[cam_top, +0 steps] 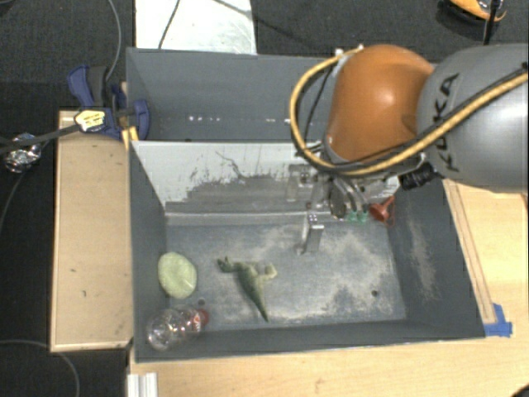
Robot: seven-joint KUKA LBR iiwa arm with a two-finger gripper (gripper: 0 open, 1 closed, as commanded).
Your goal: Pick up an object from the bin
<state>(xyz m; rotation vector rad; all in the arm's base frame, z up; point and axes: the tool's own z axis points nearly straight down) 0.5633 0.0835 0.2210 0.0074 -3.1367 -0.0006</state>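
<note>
My gripper (pixel 312 240) hangs below the orange-covered wrist, over bare floor in the back middle of the bin. A green toy dinosaur (pixel 251 281) lies on the floor to its front left, a short way off and not touched. Farther left rests a pale green oval lump (pixel 177 274). In the front left corner sits a clear plastic piece with a red part (pixel 176 327).
A small red thing (pixel 380 212) peeks out under the arm at the bin's right back, partly hidden. The arm covers the right rear part of the bin. Bare floor stretches to the front right.
</note>
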